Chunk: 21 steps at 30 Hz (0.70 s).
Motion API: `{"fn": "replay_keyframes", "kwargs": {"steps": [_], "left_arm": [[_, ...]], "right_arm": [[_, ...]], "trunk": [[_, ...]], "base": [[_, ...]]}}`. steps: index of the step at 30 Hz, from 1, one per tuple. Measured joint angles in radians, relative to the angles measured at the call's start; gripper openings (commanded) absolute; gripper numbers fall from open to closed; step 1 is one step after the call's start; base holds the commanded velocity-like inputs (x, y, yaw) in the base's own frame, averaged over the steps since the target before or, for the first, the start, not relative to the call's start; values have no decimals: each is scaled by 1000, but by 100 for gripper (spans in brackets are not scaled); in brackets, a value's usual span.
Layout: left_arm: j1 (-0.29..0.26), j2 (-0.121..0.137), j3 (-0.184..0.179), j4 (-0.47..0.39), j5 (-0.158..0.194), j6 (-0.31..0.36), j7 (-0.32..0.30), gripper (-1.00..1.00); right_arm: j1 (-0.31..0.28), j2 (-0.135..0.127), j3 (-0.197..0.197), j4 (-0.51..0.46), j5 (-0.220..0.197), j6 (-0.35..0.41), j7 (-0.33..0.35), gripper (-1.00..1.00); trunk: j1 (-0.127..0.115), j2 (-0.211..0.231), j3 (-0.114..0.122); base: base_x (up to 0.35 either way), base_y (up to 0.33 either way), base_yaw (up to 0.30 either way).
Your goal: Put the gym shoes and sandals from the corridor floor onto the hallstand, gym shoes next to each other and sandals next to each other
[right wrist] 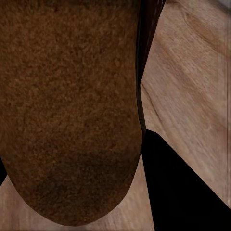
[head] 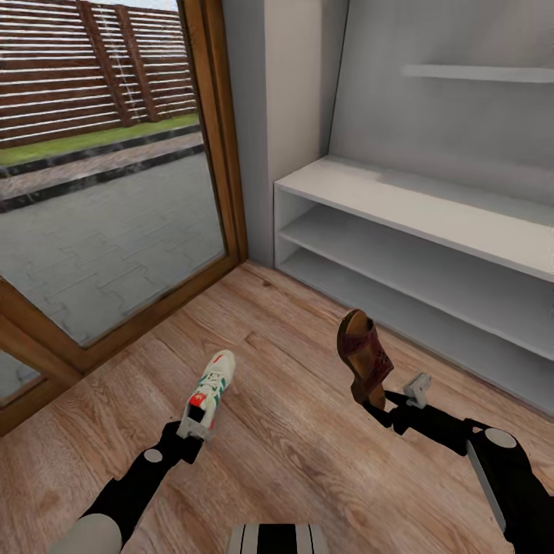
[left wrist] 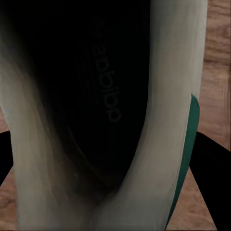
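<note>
One white gym shoe with green stripes and a red patch is held above the corridor floor, my left gripper shut on its heel. The left wrist view looks into that gym shoe and its dark insole. A brown sandal is held above the floor, toe towards the hallstand, with my right gripper shut on its heel. Its rough brown insole is close up in the right wrist view, over floor planks. The pale grey hallstand stands just beyond the sandal, its bench top and two low shelves bare.
A wood-framed glass door runs along the left, with paving and a fence outside. A grey wall pillar sits between the door and the hallstand. One wall shelf hangs above the bench top.
</note>
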Motion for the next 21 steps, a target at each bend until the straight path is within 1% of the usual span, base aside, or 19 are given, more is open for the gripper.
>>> {"fn": "replay_keyframes", "kwargs": {"steps": [1,3,4,6,10,15,17,20,21], "left_arm": [[0,0,6,8,14,-1,0,-100],[6,2,15,28,58,-14,1,-100],[45,2,18,40,135,-72,0,-100],[62,2,18,45,147,-84,0,-100],[87,2,18,45,157,-94,0,-100],[94,1,18,44,161,-97,0,-100],[95,1,18,44,162,-97,0,-100],[95,0,19,44,175,-98,0,-100],[95,0,19,44,178,-98,0,-100]], "right_arm": [[0,-1,-7,1,0,0,0,-100],[0,0,-19,3,1,0,-2,-100],[0,9,-20,3,-1,-1,-4,-100],[1,11,-20,5,1,-2,-5,-100],[5,13,-20,25,1,-4,-7,-100],[7,13,-21,49,2,-6,-15,-100],[7,12,-22,65,3,-5,-49,-100],[8,12,-21,75,3,-3,-135,-100],[8,12,-21,75,2,-3,-146,-100]], "trunk": [[-4,7,3],[-11,21,9],[-15,28,14],[-23,42,23],[-38,70,42],[-58,105,65],[-65,119,74],[-77,140,89],[-81,147,93]], "base": [[0,0,0],[0,0,-34],[0,0,-71],[0,0,-77],[0,0,-81],[0,0,-83],[0,0,-83],[0,0,-83],[0,0,-83]]}}
